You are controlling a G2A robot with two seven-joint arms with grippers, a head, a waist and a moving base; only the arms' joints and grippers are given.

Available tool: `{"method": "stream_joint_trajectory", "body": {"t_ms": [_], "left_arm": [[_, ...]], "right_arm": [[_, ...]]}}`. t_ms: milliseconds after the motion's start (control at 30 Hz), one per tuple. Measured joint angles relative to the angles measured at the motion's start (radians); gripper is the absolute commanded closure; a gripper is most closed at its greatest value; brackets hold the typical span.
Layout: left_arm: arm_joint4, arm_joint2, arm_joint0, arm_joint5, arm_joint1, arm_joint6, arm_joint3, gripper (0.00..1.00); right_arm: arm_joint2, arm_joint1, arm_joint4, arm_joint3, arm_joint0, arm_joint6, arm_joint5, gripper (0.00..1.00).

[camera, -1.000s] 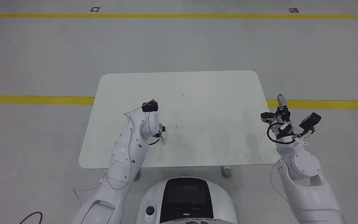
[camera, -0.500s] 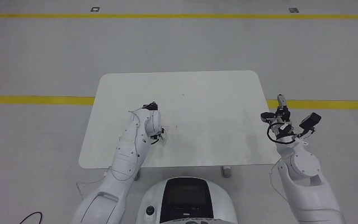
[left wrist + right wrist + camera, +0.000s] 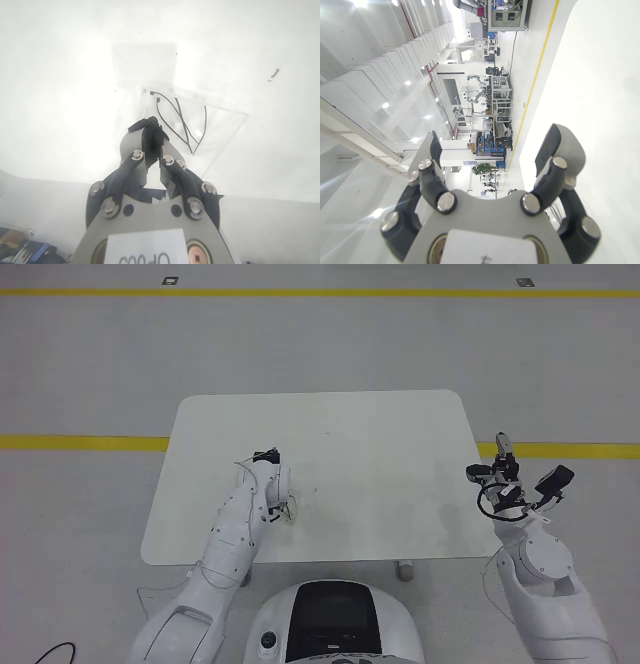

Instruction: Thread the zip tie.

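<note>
Several thin black zip ties (image 3: pixel 185 130) lie in a shallow clear tray (image 3: pixel 220 120) on the white table (image 3: pixel 380 444). My left gripper (image 3: pixel 151 127) hovers just short of the tray's near corner, fingers shut, with frayed black pads at the tips; whether anything is pinched between them I cannot make out. From above, the left gripper (image 3: pixel 286 506) is over the table's front left part. My right gripper (image 3: pixel 490 147) is open with nothing in it, held in the air off the table's right edge (image 3: pixel 503 451).
A few small dark specks (image 3: pixel 274 73) mark the tabletop beyond the tray. The floor around the table carries yellow lines (image 3: pixel 80 443). Bare tabletop stretches between the two arms.
The left wrist has turned and shifted slightly over the same spot on the table. The right arm has not moved.
</note>
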Motion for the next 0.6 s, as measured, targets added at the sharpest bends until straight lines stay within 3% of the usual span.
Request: {"method": "stream_joint_trajectory", "body": {"t_ms": [233, 600], "left_arm": [[-0.059, -0.013, 0.002, 0.013, 0.000, 0.022, -0.009, 1.00], [-0.122, -0.017, -0.012, 0.013, -0.015, 0.093, 0.044, 1.00]], "right_arm": [[0.000, 0.000, 0.000, 0.000, 0.000, 0.000, 0.000, 0.00], [0.000, 0.000, 0.000, 0.000, 0.000, 0.000, 0.000, 0.00]]}}
